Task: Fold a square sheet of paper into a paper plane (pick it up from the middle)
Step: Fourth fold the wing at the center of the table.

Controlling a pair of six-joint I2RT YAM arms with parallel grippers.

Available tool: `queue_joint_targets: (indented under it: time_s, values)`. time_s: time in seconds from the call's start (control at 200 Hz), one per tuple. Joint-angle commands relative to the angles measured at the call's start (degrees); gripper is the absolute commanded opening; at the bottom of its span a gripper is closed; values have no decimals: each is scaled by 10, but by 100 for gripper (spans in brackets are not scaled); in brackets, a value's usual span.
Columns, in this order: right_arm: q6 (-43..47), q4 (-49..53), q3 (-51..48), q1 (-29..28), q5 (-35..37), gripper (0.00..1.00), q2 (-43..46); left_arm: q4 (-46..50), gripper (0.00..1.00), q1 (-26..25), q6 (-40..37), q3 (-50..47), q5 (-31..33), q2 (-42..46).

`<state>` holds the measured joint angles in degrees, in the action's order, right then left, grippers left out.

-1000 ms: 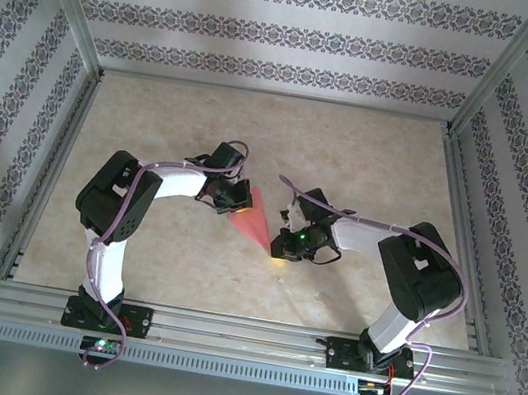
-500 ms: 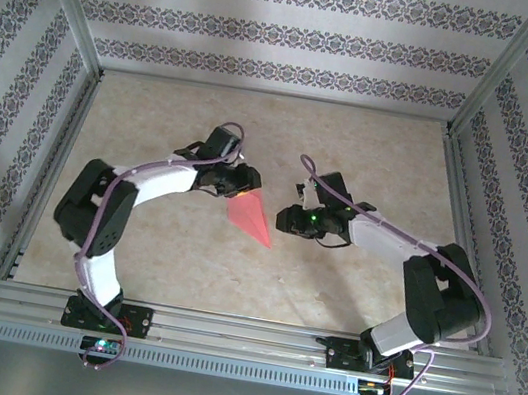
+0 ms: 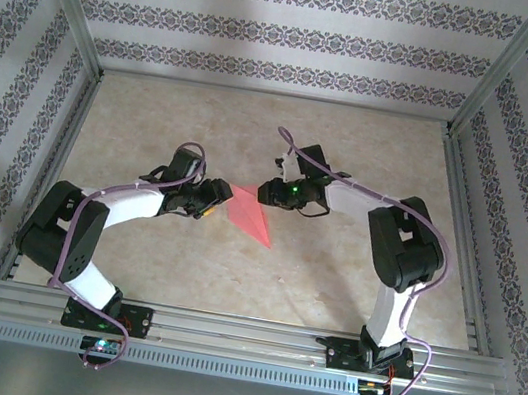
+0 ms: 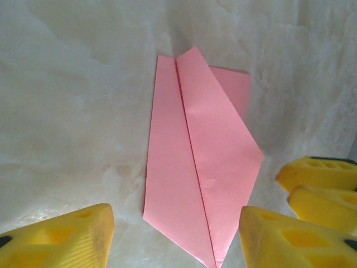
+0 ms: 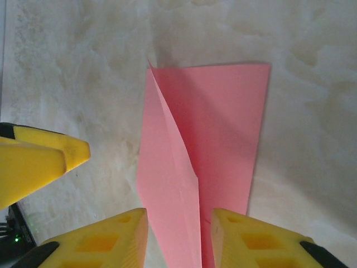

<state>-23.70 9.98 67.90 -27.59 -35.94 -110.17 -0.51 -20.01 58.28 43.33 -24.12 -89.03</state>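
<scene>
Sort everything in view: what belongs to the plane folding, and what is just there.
Job: pink paper plane, left hand, right hand.
Just there: table, metal frame rail, patterned wall.

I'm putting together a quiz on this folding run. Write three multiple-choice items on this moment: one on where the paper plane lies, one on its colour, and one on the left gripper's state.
1. Where is the paper plane?
A. On the table, between the left gripper and the right gripper
B. Inside a tray
C. On a shelf

2. What colour is the paper plane?
A. White
B. Blue
C. Salmon-pink

3. How does the left gripper stand?
A. Shut on the plane
B. Open and empty
C. Shut and empty

Key:
1 A: the top view shows the plane on the table with a gripper at each side.
2 C: it is pink in every view.
3 B: the left wrist view shows the yellow fingers wide apart and the plane lying on the table.
</scene>
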Motion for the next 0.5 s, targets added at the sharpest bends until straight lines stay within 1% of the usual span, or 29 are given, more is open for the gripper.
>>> queue_joint_targets:
  time_s: [0.0,0.08,0.185,0.325,0.43,0.495]
  values:
    - [24,5,19,-2,-36,34,-24,-43,66,8,12,-7,2,20]
    - [26,5,24,-3,-43,32,-37,-45,70,9,11,-10,4,19]
    - [29,3,30,-5,-55,28,-53,-50,71,10,9,-11,1,17]
    - [33,1,36,-4,-64,19,-64,-61,74,12,5,-13,-8,20]
    - [27,-16,31,1,-77,10,-56,-99,76,14,10,-25,-26,25]
    - [16,-35,24,5,-92,7,-43,-134,79,15,15,-35,-41,31]
